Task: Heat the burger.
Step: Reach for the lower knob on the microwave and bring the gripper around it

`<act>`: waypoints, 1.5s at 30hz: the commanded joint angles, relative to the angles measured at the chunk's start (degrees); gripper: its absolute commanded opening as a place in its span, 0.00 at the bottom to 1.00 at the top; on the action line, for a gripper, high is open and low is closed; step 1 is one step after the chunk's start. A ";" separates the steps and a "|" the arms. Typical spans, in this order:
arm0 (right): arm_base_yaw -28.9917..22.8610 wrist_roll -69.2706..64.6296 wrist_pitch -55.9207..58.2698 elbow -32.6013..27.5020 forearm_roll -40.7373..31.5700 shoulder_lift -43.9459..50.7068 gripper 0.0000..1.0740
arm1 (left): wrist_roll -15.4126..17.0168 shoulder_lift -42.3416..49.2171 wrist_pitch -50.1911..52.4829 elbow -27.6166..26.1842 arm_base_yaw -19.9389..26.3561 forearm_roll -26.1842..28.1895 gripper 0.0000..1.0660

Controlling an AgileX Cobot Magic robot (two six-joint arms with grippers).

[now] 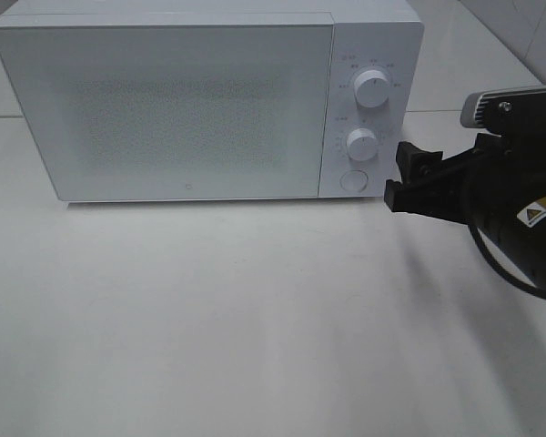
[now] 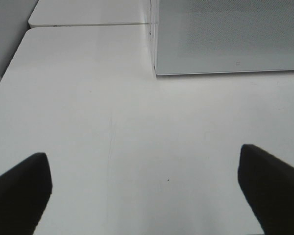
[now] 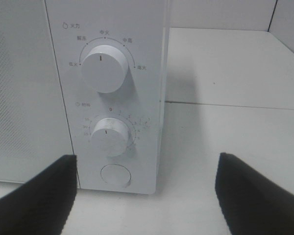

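While the burger shows in none of the three views, so that its place cannot be told, the white microwave [image 1: 191, 100] stands on the white table [image 1: 255, 319] with its door [image 1: 164, 109] closed, and nothing can be made out through the speckled front. On the control panel, to the right of the door, sit an upper knob [image 3: 104, 68], a lower knob [image 3: 109, 136] and a round button [image 3: 115, 175] beneath them. The right gripper [image 1: 402, 176] hovers near the panel's lower right corner, facing the lower knob and button, its jaws spread wide with nothing between them. The left gripper [image 2: 144, 169] hangs over bare table, well apart from the microwave's front left corner, jaws likewise spread wide and holding nothing.
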State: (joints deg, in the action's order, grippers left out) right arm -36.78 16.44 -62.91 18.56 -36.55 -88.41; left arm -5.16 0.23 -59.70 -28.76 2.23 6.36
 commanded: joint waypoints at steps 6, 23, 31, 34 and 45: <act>-5.27 1.09 -6.07 4.24 -10.03 -5.10 0.70 | -0.17 1.32 0.17 0.23 0.23 0.17 0.92; -5.56 0.40 -9.05 13.87 -10.54 -15.18 0.70 | -0.17 1.32 0.17 0.23 0.23 0.17 0.92; -5.21 -3.27 -10.08 17.42 -10.54 -21.03 0.70 | -0.17 1.32 0.17 0.23 0.23 0.17 0.92; -4.87 -3.27 -9.97 19.71 -10.49 -23.61 0.70 | -0.17 1.32 0.17 0.23 0.23 0.17 0.92; -1.89 -3.67 -8.31 25.10 -9.40 -28.71 0.70 | -0.17 1.32 0.17 0.23 0.23 0.17 0.92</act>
State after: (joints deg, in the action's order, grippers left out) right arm -38.96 13.41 -69.27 42.23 -46.98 -116.08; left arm -5.16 0.23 -59.70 -28.76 2.23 6.36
